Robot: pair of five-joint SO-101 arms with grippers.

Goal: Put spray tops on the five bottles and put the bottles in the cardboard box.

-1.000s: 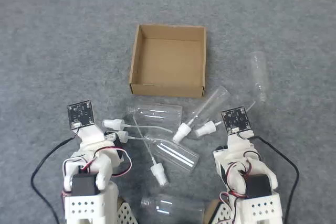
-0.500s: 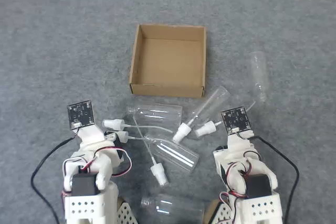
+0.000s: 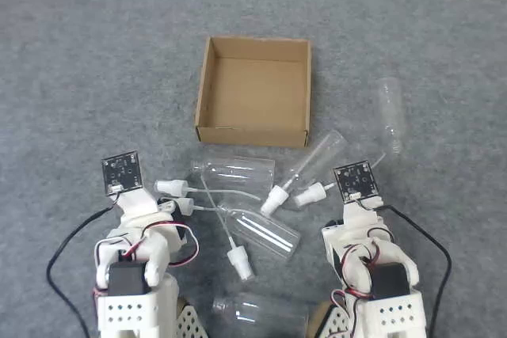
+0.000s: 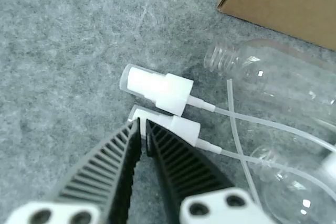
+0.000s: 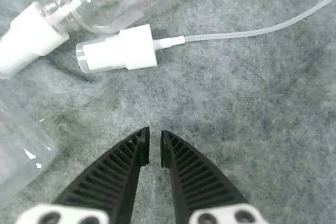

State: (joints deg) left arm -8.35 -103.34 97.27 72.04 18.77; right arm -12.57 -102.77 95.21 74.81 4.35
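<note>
carpet: a grey carpet (image 3: 95, 77) covers the whole table.
cardboard box: the cardboard box (image 3: 253, 136) stands at the far middle of the carpet with its open side up.
arms: the left arm (image 3: 131, 267) and the right arm (image 3: 371, 271) stand at the near edge, well apart from each other.
bottles: five clear bottles lie on their sides on the carpet, all outside the box.
bottle by the box (image 3: 238, 172): it lies just in front of the box wall and its neck is open.
middle bottle (image 3: 265, 231): it lies between the two arms, tilted.
slim bottle (image 3: 317, 156): it lies near the front right corner of the box, with a white fitted top (image 3: 275, 199) on its neck.
far bottle (image 3: 390, 112): it lies to the right of the box, apart from the others.
near bottle (image 3: 257, 313): it lies between the two arm bases.
left gripper (image 4: 142, 125): the jaws are clenched to a thin slit with nothing between them. the tips are just beside the end of the lower loose top (image 4: 173, 124); i cannot tell if they touch it.
right gripper (image 5: 154, 134): the jaws are almost together with nothing between them, over bare carpet.
upper loose top (image 4: 157, 87): it lies just beside the lower one, its thin tube running along the near side of the bottle by the box.
right loose top (image 5: 118, 51): it lies near the right gripper, apart from it, next to the fitted top.
fourth loose top (image 3: 240, 261): it lies beside the middle bottle, with a long tube.
</note>
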